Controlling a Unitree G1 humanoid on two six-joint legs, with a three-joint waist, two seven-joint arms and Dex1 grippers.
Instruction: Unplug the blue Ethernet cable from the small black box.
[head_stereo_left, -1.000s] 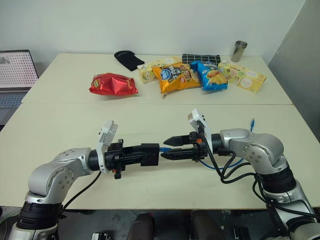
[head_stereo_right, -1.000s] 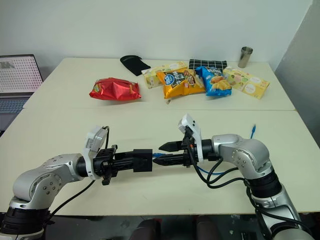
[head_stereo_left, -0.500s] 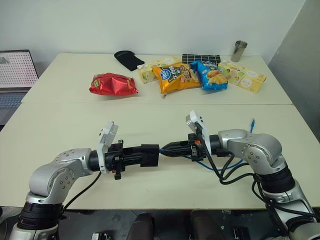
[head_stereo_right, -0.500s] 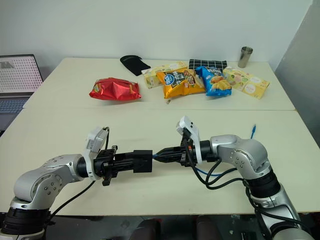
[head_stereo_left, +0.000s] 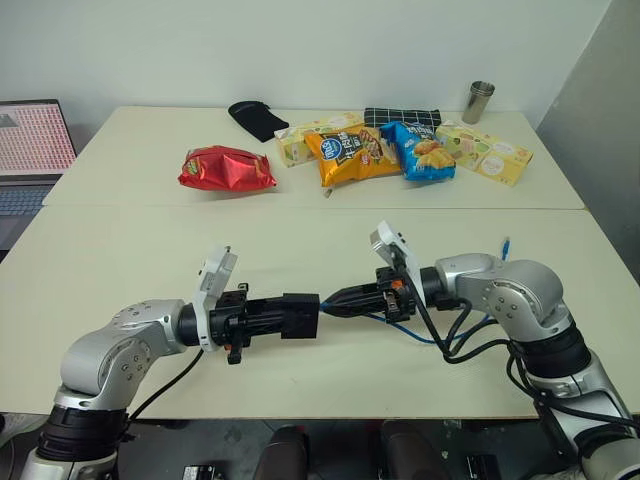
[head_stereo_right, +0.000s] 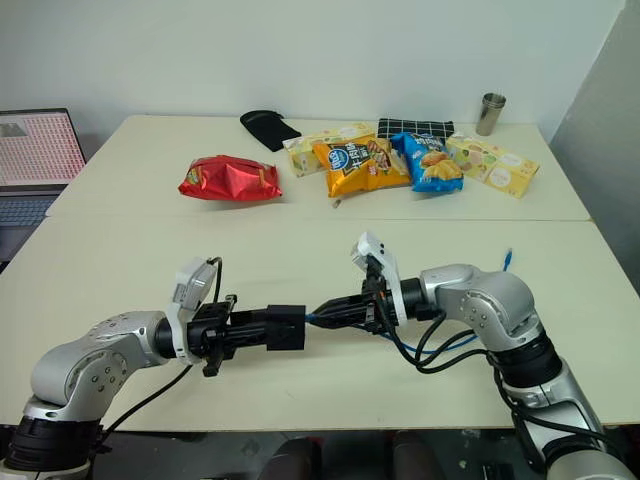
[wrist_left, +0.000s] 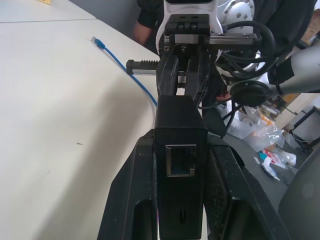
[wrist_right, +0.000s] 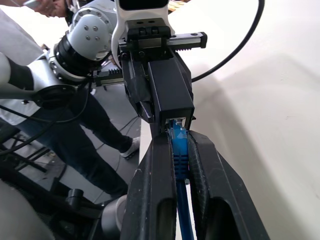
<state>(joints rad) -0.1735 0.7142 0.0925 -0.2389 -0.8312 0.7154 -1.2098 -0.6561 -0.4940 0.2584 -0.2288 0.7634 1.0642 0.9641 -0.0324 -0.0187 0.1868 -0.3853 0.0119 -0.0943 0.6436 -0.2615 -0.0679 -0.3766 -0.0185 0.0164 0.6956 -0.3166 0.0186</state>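
Above the bare front table (head_stereo_left: 120, 250), the left gripper (head_stereo_left: 300, 315) clamps the small black box (wrist_left: 180, 145); the right gripper (wrist_right: 180, 150) pinches the blue Ethernet cable (wrist_right: 178, 145) at its half-hidden plug.

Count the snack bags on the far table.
3, all in the far row: red bag alone at the left, orange bag in the middle, blue bag touching its right side. The yellow boxes beside them aren't counted; none looks hidden.

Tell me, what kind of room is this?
Probably a robot lab or office: plain pale tables, a laptop at the edge, snack bags laid out like test props.
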